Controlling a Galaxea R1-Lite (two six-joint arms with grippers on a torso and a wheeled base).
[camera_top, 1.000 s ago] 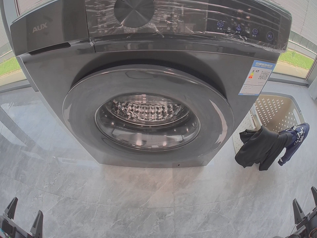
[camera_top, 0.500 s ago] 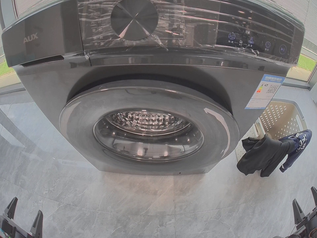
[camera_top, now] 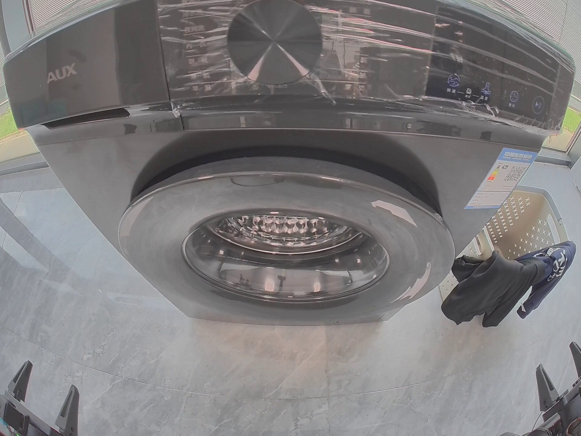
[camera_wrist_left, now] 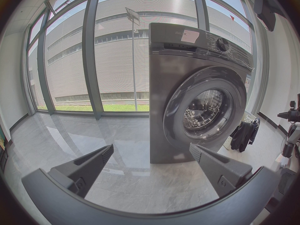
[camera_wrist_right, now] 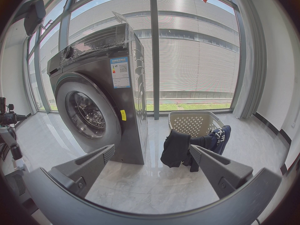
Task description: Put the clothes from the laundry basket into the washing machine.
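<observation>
A dark grey washing machine stands straight ahead with its round glass door shut; it also appears as the washing machine and the washing machine. To its right sits a beige laundry basket, also the basket. A black garment and a navy garment hang over its front rim. My left gripper is low at the left, open and empty. My right gripper is low at the right, open and empty, well short of the basket.
Glossy grey marble floor lies between me and the machine. Tall windows stand behind the machine and basket. In each wrist view my other arm is off to the side, and a white wall rises beyond the basket.
The whole head picture has shifted: the machine looms larger and lower, so the camera has come closer. Both grippers hold the same places in the picture.
</observation>
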